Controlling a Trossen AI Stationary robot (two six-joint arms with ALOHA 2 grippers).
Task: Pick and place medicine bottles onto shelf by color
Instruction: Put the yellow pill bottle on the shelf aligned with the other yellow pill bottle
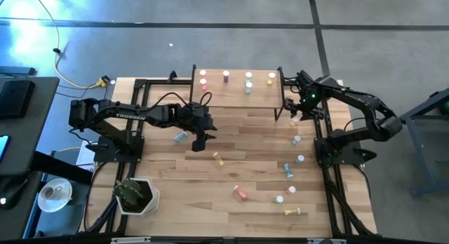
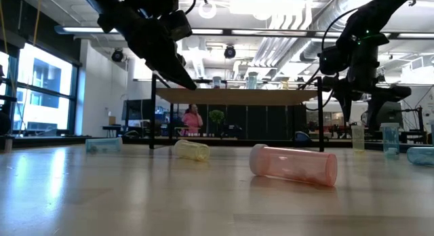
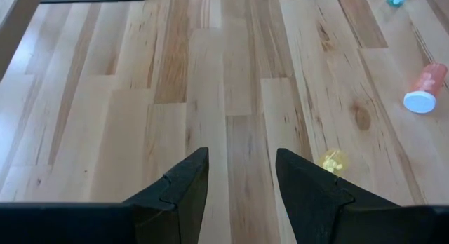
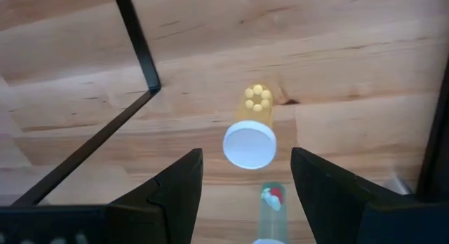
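Note:
The shelf [image 1: 238,97] stands at the table's far edge with several white-capped medicine bottles [image 1: 248,76] upright on it. More bottles are on the table. A yellow one [image 4: 254,114] stands upright by the shelf's right legs, under my open right gripper [image 4: 245,154], whose fingers hang above it on either side. A red bottle [image 2: 293,165], a yellow one [image 1: 218,158] and a blue one [image 1: 180,137] lie on their sides. My left gripper [image 3: 242,157] hovers open over bare wood near the table's middle [image 1: 199,140], with nothing between its fingers.
Several bottles [image 1: 297,139] stand in a loose line along the table's right side, and a yellow one [image 1: 295,212] lies near the front edge. A black shelf leg [image 4: 137,48] runs close to my right gripper. A potted plant [image 1: 135,193] sits at the front left.

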